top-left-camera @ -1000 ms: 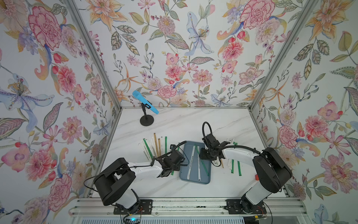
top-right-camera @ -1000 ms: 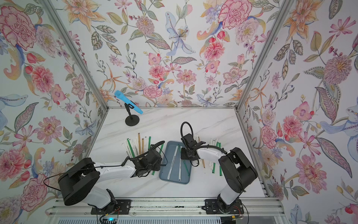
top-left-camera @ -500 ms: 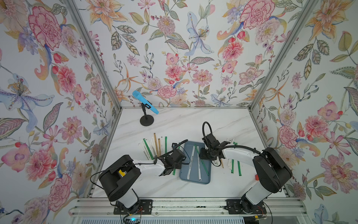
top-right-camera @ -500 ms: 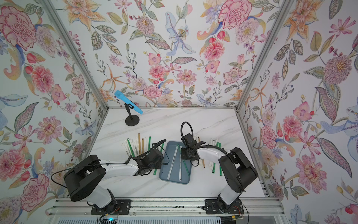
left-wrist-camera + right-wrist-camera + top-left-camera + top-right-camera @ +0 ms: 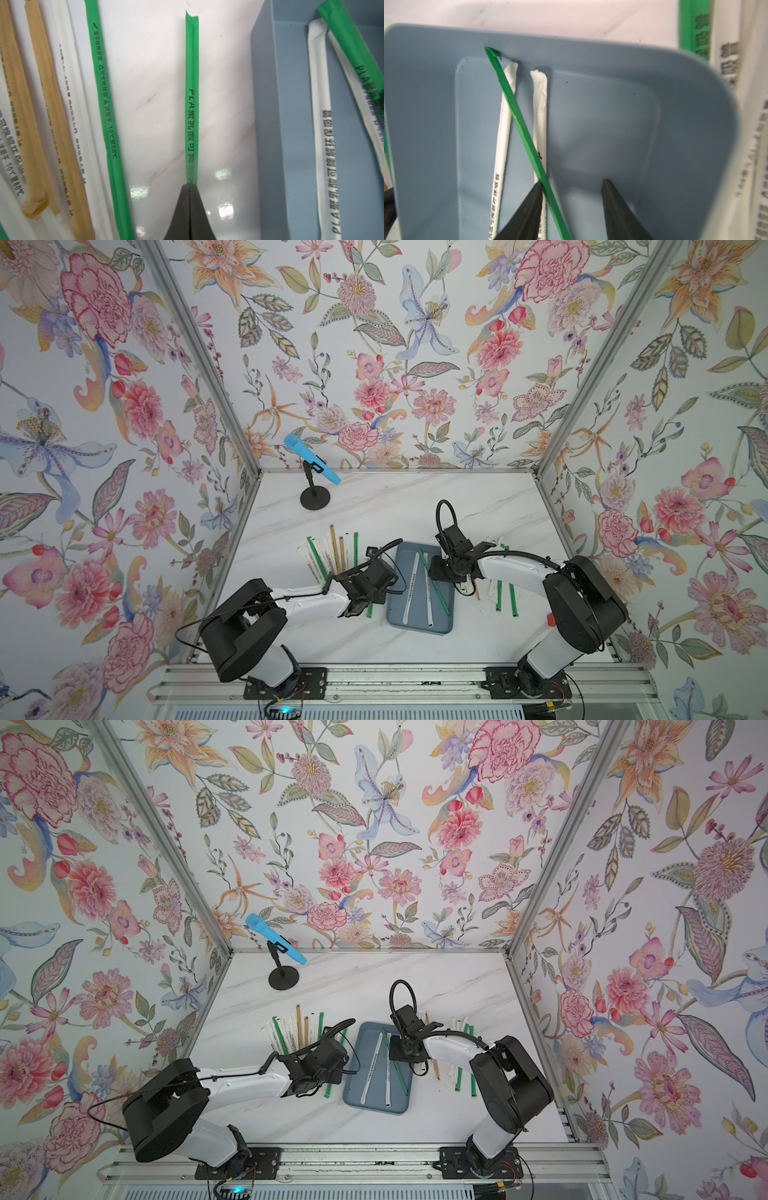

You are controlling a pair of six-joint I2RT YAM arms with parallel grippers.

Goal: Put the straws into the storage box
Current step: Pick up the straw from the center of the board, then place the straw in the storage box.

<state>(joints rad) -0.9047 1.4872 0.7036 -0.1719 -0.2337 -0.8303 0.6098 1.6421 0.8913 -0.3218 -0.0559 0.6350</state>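
My left gripper (image 5: 190,185) is shut on a green straw (image 5: 192,93), which runs along the marble table just left of the storage box (image 5: 270,124). In both top views that gripper (image 5: 365,598) sits between the left heap of straws (image 5: 328,551) and the blue-grey box (image 5: 399,614). My right gripper (image 5: 571,181) hangs open inside the box (image 5: 612,124). Between its fingers passes a loose green straw (image 5: 519,124), lying across two white straws (image 5: 503,124). More straws (image 5: 498,593) lie right of the box.
A blue microphone on a black round stand (image 5: 311,472) stands at the back left. A small red block (image 5: 551,619) sits by the right arm's base. Floral walls close in the table on three sides.
My left gripper has closed from open onto the green straw beside the box, and its arm has shifted slightly. The right gripper has stayed put and open.
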